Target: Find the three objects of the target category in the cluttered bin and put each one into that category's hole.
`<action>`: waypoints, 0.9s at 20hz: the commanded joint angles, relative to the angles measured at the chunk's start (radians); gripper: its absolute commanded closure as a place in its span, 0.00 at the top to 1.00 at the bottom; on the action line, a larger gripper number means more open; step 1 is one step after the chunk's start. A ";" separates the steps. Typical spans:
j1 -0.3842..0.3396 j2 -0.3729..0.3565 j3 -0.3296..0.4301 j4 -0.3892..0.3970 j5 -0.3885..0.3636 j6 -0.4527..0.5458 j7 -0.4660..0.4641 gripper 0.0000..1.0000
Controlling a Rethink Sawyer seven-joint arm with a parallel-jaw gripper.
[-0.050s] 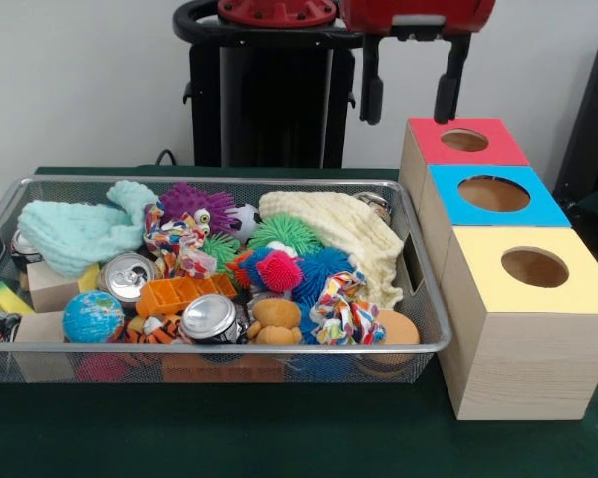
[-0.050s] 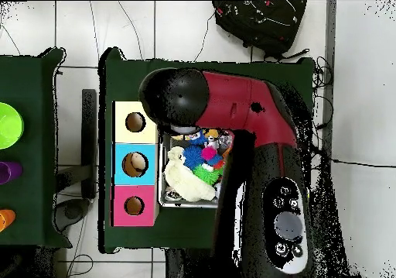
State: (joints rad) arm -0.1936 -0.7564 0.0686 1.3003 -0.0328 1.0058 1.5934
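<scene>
A wire mesh bin [image 1: 219, 348] holds a jumble: two drink cans [image 1: 128, 274] [image 1: 209, 317], spiky balls in purple [image 1: 194, 202], green [image 1: 284, 232], pink [image 1: 279, 271] and blue [image 1: 324, 271], knotted rope toys [image 1: 344, 314], a mint cloth [image 1: 75, 234], a cream cloth [image 1: 339, 239] and a globe ball [image 1: 93, 317]. To its right stand three wooden boxes, each with a round hole: red top [image 1: 429, 149], blue top [image 1: 548, 211], yellow top [image 1: 588, 289]. My gripper [image 1: 409, 95] hangs open and empty, high above the bin's right end. The overhead view hides it under the arm.
An orange ridged tray [image 1: 184, 292], wooden blocks [image 1: 50, 289] and a tan plush [image 1: 276, 319] also lie in the bin. In the overhead view the arm [image 2: 255, 135] covers most of the bin [image 2: 165, 201]. Something tan shows inside the blue box [image 2: 121, 152].
</scene>
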 commanded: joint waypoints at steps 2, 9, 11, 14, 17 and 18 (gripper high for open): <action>0.005 0.117 0.083 0.031 -0.031 -0.077 0.030 1.00; 0.008 0.155 0.082 0.076 -0.007 -0.158 0.074 1.00; 0.009 0.161 0.080 0.082 -0.002 -0.167 0.080 1.00; 0.008 0.179 0.083 0.086 0.006 -0.187 0.085 1.00; 0.007 0.184 0.086 0.107 0.009 -0.224 0.087 1.00; 0.008 0.184 0.086 0.112 0.008 -0.236 0.088 1.00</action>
State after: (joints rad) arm -0.1869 -0.6260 0.0709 1.2979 -0.0318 0.8417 1.5934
